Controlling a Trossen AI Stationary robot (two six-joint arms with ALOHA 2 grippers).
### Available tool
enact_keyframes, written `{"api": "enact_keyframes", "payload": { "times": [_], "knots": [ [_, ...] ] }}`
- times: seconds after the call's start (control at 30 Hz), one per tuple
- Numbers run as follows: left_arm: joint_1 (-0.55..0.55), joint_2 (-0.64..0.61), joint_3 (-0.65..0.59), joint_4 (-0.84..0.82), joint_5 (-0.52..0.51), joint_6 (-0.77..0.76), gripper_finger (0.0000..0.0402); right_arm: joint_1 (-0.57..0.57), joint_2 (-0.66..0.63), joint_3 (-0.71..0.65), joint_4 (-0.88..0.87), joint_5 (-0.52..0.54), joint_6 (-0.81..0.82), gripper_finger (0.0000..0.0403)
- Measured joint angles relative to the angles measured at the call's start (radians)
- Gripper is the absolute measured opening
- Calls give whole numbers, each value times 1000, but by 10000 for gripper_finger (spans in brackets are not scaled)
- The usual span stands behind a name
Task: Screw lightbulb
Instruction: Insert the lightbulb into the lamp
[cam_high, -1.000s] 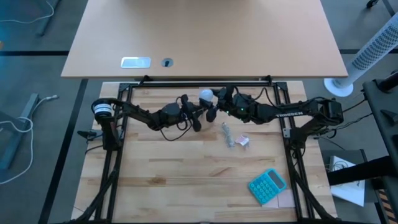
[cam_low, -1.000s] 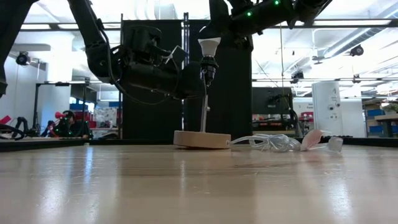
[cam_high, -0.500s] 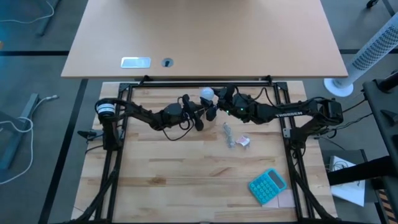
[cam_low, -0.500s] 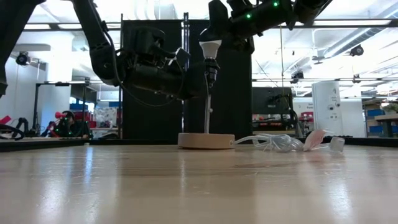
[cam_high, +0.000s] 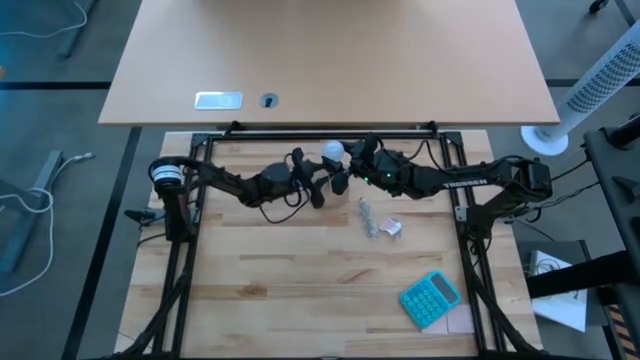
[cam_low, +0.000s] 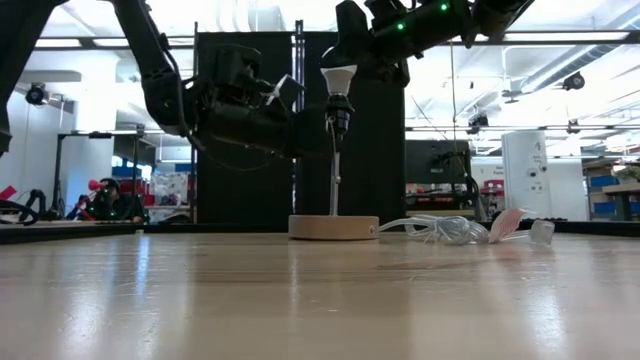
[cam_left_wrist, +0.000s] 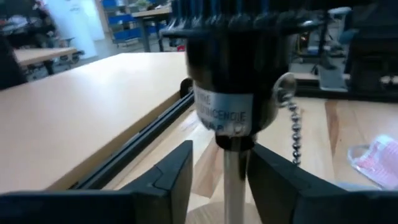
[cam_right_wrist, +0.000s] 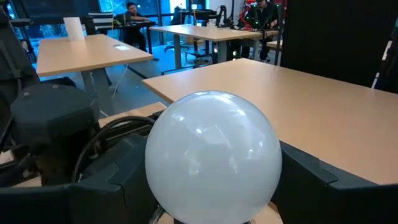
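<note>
The lamp is a tan wooden disc (cam_low: 333, 227) with a thin upright stem (cam_low: 333, 180) and a black socket (cam_low: 337, 121). Its disc rests flat on the table. The white lightbulb (cam_low: 338, 78) stands neck-down on the socket; it also shows in the high view (cam_high: 332, 152). My left gripper (cam_low: 322, 135) reaches in from the table's left, its fingers either side of the stem just under the socket (cam_left_wrist: 233, 74). My right gripper (cam_high: 345, 160) comes from the right and is shut on the lightbulb (cam_right_wrist: 211, 155). My left gripper has the lamp's stem (cam_left_wrist: 234, 171) between its two fingers, just below the socket, coming in about level from the table's left, across the stem. One finger (cam_left_wrist: 273, 180) lies against the stem; a narrow gap shows at the other. The lamp stands upright on its disc. My right gripper pinches the lightbulb's round globe (cam_right_wrist: 168, 186) between its two fingers, one on each side. It comes from the table's right, above the socket. The bulb sits upright, neck (cam_low: 337, 102) down at the socket's mouth.
A crumpled clear wrapper with cord (cam_high: 370, 215) and a small pink and white scrap (cam_high: 392, 227) lie right of the lamp. A teal calculator (cam_high: 430, 298) lies near the front right. A bead chain (cam_left_wrist: 292, 130) hangs from the socket.
The lamp's stem has gone from leaning to upright, and its disc has slid a little toward the table's right. My left gripper has shifted slightly right with the stem. The bulb has stayed on top of the socket in my right gripper.
</note>
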Motion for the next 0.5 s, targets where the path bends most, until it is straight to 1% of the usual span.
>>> {"api": "enact_keyframes", "payload": {
  "times": [0.1,0.27,0.4,0.5],
  "knots": [
    [2,-46,-33,-18,75,31,173,0,0,0,0,-4,-2,243],
    [19,-170,-90,-146,195,67,217,0,0,0,0,-14,-8,242],
    [76,-263,-102,-272,347,58,247,0,0,0,-1,-28,-6,245],
    [149,-278,-85,-326,481,30,267,0,0,0,-1,-29,-6,242]
  ]
}}
